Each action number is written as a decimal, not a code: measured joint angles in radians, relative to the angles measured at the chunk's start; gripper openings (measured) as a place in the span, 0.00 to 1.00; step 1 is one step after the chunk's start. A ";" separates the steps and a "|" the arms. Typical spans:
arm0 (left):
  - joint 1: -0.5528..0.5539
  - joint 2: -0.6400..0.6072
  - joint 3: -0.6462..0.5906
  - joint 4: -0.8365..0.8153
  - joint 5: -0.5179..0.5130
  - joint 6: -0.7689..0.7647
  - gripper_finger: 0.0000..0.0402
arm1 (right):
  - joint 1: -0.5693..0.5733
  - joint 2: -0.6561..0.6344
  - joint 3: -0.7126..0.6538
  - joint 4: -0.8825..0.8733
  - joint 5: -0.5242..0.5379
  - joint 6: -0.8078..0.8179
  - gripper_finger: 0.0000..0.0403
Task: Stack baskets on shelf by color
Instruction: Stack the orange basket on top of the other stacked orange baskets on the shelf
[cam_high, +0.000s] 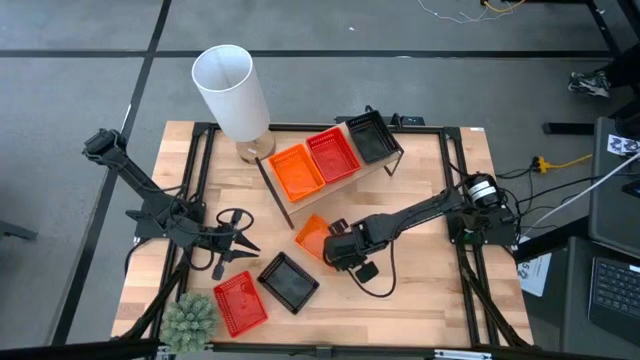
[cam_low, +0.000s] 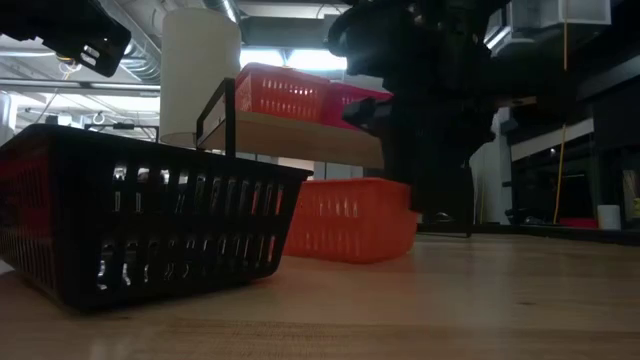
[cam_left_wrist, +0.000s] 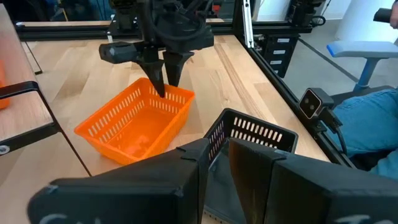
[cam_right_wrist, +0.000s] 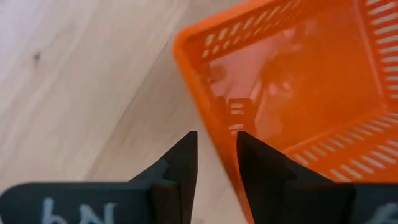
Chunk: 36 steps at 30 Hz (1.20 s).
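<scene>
An orange basket sits on the table just in front of the shelf, and my right gripper is closing on its end wall. The shelf board carries an orange basket, a red one and a black one side by side. A black basket and a red basket lie on the table nearer the front edge. My left gripper hovers open to the left of them, touching nothing, and faces the black basket. My right gripper is closing on the loose orange basket at the rim of one short end wall, next to a corner. One finger is inside the basket and the other outside, coming from above and pointing down. The basket's bottom looks to rest on the table.
A tall white cylinder stands at the shelf's far left end. A green spiky plant sits at the near left corner. Black frame rails run along the table's sides. Bare wood lies to the right of the baskets.
</scene>
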 joint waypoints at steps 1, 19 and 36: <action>0.000 0.000 0.000 0.000 0.000 0.000 0.14 | 0.000 0.000 0.000 0.004 0.008 0.021 0.26; 0.000 0.000 0.000 0.000 0.000 0.000 0.14 | 0.111 0.000 0.265 -0.317 0.195 0.207 0.01; 0.000 0.000 0.000 0.000 0.000 0.000 0.14 | 0.091 0.000 0.660 -0.415 0.658 -0.198 0.01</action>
